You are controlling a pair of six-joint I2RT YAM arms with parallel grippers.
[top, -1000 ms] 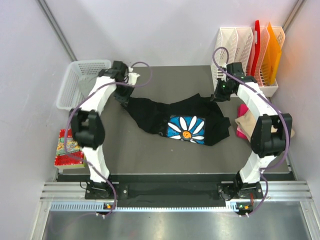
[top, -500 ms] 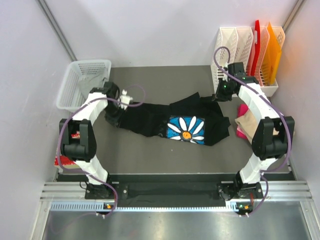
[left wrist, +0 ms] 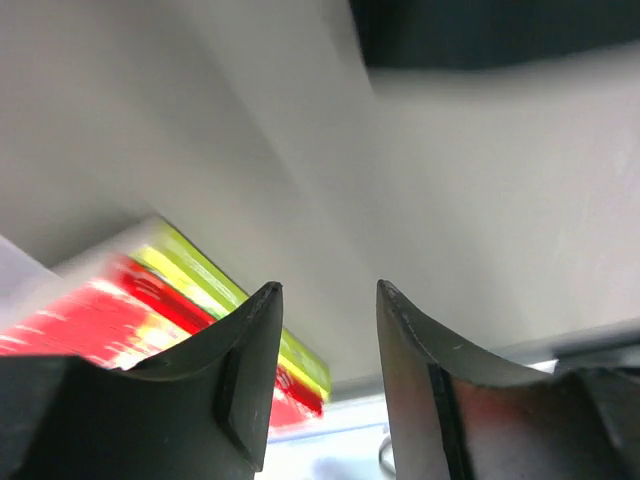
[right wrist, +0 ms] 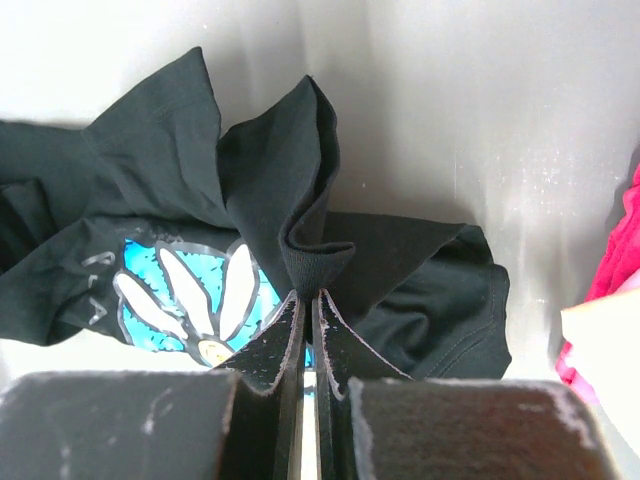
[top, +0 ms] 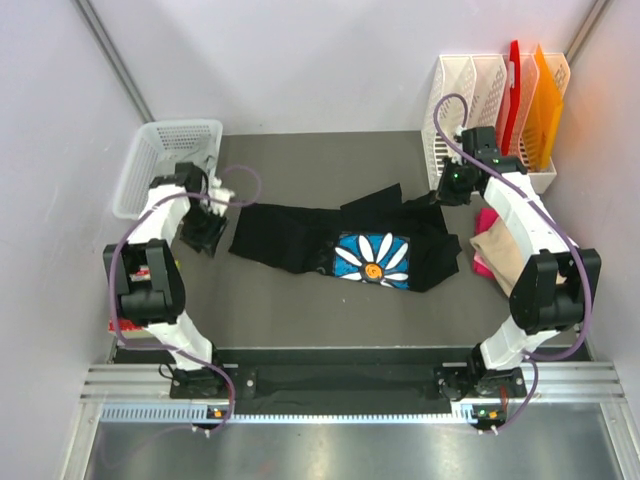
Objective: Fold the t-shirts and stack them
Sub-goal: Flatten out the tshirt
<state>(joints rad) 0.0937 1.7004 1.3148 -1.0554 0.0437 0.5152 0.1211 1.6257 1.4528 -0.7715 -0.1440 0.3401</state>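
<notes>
Shirt (top: 290, 235): mid-table (top: 300, 310), stretched left to right.
Left gripper (top: 205, 232): just left of shirt.
Right gripper (top: 447, 190): on shirt's far right fold.
Pile (top: 497, 245): right of shirt, at table edge.
Basket (top: 150, 165): far left corner.
Rack (top: 490, 100): far right corner, behind pile.
Packet (left wrist: 90, 320): left of table, near end.

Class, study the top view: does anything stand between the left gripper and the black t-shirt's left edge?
Nothing visible does. Only a strip of bare table separates the open left gripper from the black t-shirt. The white basket sits behind, off that line.
</notes>
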